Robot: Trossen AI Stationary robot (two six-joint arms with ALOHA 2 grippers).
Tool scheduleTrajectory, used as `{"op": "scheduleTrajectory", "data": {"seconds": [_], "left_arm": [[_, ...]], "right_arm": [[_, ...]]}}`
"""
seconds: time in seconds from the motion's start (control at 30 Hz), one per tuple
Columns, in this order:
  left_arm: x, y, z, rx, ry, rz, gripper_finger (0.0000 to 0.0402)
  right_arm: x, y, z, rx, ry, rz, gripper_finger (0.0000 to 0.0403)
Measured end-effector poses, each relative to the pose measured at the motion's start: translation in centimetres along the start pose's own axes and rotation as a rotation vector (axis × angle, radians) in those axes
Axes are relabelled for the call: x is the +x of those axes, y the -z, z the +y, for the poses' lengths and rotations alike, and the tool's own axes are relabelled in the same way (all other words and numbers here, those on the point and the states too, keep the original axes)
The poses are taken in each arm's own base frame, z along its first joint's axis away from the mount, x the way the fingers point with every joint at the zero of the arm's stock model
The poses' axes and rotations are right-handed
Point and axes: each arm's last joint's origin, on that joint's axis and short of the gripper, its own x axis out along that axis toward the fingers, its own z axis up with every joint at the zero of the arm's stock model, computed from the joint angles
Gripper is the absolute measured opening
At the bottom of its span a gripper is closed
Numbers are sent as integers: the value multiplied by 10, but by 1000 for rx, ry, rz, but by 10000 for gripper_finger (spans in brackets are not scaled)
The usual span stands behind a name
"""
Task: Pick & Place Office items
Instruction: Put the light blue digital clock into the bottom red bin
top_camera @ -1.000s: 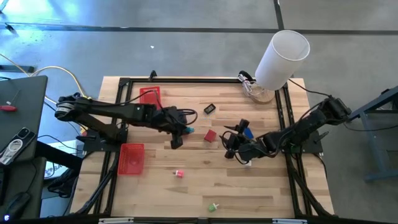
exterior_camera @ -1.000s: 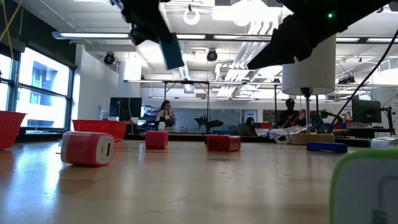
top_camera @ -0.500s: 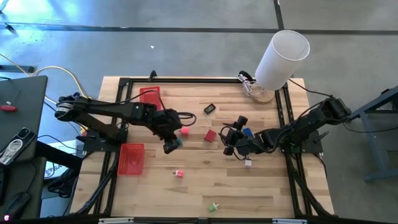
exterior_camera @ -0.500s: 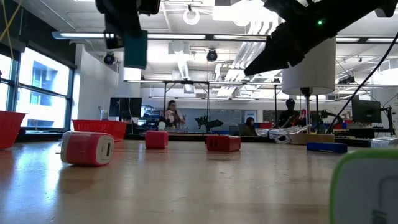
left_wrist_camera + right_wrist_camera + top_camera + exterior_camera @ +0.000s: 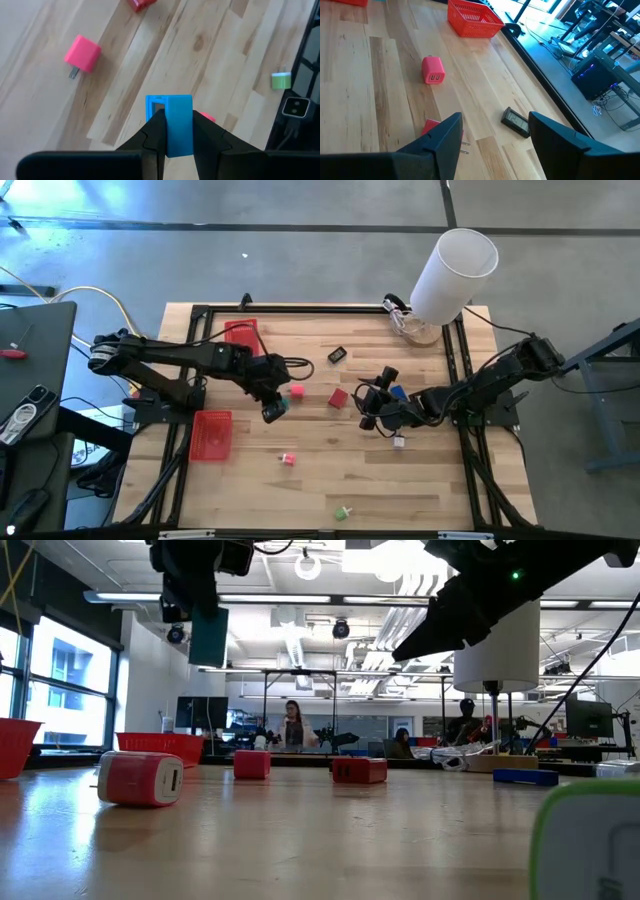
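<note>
- Above the middle of the table (image 5: 420,480), a little left of centre, the left gripper (image 5: 272,409) hangs in the air, clamped on a small blue block (image 5: 170,125); the left wrist view shows both fingers (image 5: 155,131) pressed flat against the block's sides, its long axis standing up between them.
- The near red basket (image 5: 210,434) lies to the gripper's left and slightly nearer the table's front edge; a second red basket (image 5: 241,335) sits farther back on the left. I judge the near one the likelier drop spot, so the coming move would run leftward.
- A pink charger (image 5: 296,392) lies on the wood just right of the left gripper, and a red block (image 5: 338,397) lies farther right, between the two arms.
- The right gripper (image 5: 372,402) hovers right of centre with its fingers spread and nothing between them; a black piece (image 5: 515,121) and a red charger (image 5: 433,70) lie ahead of it.
- Near the front edge lie a pink-and-white piece (image 5: 289,459) and a green piece (image 5: 343,511), both untouched.
</note>
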Motion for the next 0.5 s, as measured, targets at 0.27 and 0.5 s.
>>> {"op": "scheduleTrajectory", "data": {"seconds": [0.27,0.5], "left_arm": [[0,4,2,-43,-19,38,61],[-12,19,-1,-75,-41,83,62]], "right_arm": [[0,0,0,-3,0,0,215],[0,0,0,-3,0,0,215]]}}
